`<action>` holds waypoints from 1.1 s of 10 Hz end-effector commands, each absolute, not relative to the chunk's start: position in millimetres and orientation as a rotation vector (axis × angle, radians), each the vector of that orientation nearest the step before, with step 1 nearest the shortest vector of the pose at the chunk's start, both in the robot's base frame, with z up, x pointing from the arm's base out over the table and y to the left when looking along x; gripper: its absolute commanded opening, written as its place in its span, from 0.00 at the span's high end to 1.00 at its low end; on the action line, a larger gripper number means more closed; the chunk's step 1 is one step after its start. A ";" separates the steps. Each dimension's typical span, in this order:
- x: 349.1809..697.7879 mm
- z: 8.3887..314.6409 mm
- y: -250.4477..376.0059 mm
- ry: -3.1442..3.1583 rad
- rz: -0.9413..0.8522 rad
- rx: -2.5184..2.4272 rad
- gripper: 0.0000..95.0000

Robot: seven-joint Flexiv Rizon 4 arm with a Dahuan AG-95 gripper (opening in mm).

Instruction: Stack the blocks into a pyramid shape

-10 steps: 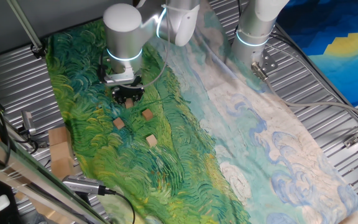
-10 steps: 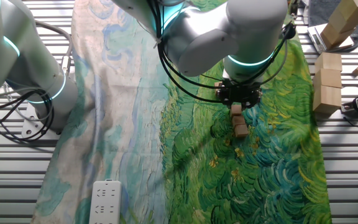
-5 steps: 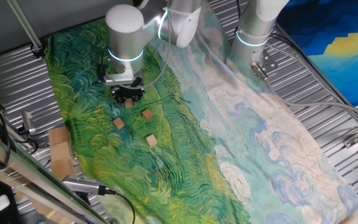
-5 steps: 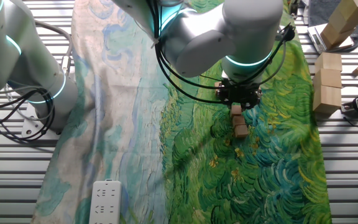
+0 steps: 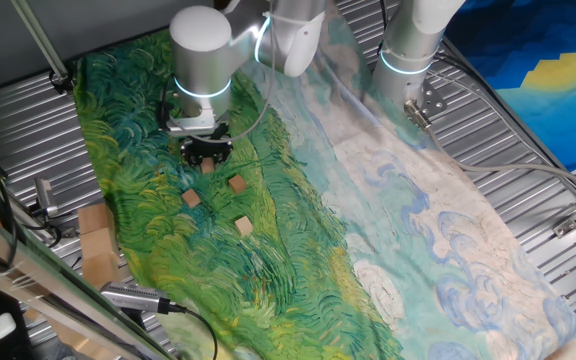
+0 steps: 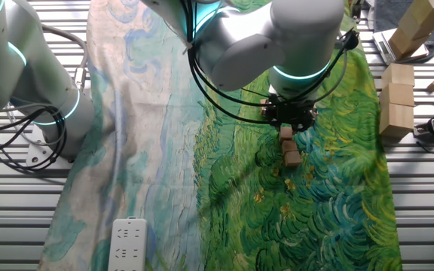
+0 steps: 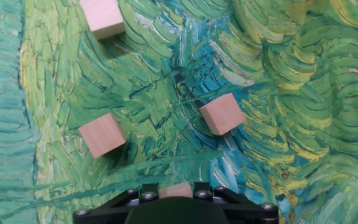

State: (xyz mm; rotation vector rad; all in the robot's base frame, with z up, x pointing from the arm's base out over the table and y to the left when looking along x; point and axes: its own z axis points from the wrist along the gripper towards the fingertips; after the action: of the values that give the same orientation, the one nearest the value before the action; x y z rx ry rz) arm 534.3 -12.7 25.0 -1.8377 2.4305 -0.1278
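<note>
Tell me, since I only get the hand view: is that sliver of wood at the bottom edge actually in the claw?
Observer: Yes. From one fixed view, the claw is shut on the held block, a whole cube like the loose ones you see.
Operator: Is anything lying beyond the painted cloth?
Observer: Yes. The other fixed view shows bigger wooden pieces stacked just off the painted cloth, on the ridged metal table.
</note>
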 end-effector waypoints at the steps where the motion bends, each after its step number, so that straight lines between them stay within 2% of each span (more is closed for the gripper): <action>1: 534.3 24.8 -12.8 2.426 -0.131 -1.843 1.00; 11: 536.9 23.2 -11.8 2.359 -0.119 -1.890 1.00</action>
State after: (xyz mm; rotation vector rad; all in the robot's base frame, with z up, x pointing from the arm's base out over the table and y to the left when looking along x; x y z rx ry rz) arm 537.2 -11.6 22.0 -1.8906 2.3551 -0.1134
